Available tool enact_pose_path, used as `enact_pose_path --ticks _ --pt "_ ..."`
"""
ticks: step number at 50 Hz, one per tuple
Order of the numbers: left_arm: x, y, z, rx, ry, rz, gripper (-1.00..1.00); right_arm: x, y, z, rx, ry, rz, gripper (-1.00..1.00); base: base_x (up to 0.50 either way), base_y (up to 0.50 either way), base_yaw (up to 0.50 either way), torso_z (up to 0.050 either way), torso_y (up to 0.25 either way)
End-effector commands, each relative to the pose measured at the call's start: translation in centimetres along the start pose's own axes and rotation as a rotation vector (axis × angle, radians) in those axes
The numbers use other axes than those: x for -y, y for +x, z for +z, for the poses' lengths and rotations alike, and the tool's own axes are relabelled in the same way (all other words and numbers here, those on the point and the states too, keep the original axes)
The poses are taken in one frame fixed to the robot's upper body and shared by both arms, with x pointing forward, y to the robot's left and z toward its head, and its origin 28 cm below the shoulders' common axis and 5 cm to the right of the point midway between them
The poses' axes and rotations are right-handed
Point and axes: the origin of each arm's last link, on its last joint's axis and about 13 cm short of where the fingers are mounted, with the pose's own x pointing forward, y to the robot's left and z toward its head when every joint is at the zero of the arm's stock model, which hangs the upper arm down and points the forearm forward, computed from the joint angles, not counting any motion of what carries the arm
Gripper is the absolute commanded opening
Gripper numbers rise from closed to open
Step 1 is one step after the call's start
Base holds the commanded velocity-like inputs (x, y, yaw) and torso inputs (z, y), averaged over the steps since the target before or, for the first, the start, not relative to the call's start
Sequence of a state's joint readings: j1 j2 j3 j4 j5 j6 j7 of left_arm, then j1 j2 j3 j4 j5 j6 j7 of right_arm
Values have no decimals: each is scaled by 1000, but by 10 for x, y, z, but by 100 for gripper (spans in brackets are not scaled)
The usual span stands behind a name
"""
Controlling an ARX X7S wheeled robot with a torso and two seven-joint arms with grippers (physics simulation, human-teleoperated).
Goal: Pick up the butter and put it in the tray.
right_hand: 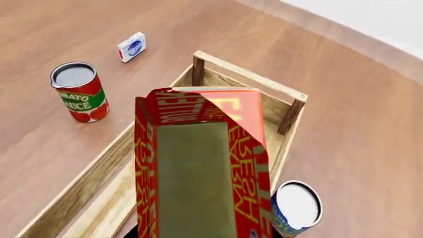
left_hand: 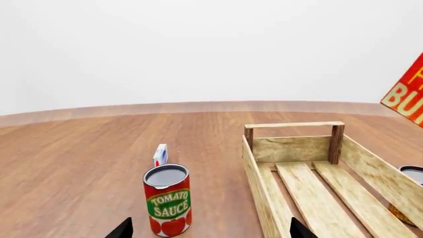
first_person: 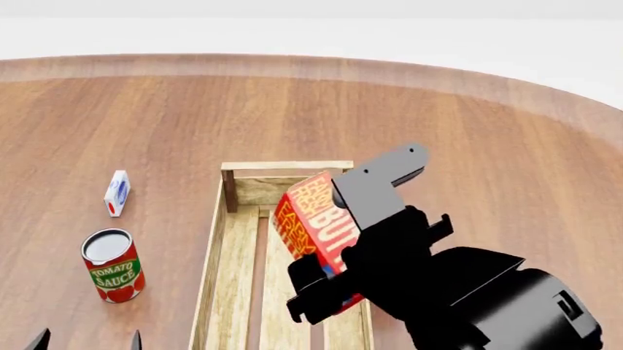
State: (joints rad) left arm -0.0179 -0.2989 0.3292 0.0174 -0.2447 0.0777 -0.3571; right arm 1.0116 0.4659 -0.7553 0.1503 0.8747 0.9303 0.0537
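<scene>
The butter [first_person: 309, 217], a red and orange carton with yellow lettering, is held tilted in my right gripper [first_person: 336, 273], which is shut on it. It hangs above the tray [first_person: 216, 248], a long pale wooden crate with darker corner posts. In the right wrist view the butter [right_hand: 198, 168] fills the middle, over the tray [right_hand: 244, 74]. A corner of the butter [left_hand: 406, 94] shows in the left wrist view, above the tray [left_hand: 290, 148]. My left gripper [left_hand: 211, 230] is open and empty, low at the near left [first_person: 87, 341], by the tomato sauce can.
A tomato sauce can [first_person: 112, 266] stands left of the tray, just ahead of my left gripper. A small white and blue carton [first_person: 117, 193] lies beyond it. A blue can with a white top [right_hand: 296, 208] stands against the tray's right side. The round wooden table's edge [first_person: 545, 91] curves behind.
</scene>
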Motion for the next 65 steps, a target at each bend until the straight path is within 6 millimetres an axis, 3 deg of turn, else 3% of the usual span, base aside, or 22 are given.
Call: enact_pose_path --ticks 1,12,29,48,65 --pt "1 -1 1 2 0 0 100 -3 22 16 40 10 -7 -100 0 0 0 0 0" --pt "1 -2 1 5 -1 0 100 -13 51 16 7 15 19 -100 0 0 0 0 2" --pt "1 -3 3 10 -6 -1 100 -19 95 -4 -70 49 52 -100 0 0 0 1 1" --pt "1 -4 4 11 -8 1 100 -31 101 -47 -203 20 110 -100 0 0 0 0 1" --pt "1 -5 4 13 -6 0 100 -32 101 -59 -237 28 122 -100 0 0 0 1 1"
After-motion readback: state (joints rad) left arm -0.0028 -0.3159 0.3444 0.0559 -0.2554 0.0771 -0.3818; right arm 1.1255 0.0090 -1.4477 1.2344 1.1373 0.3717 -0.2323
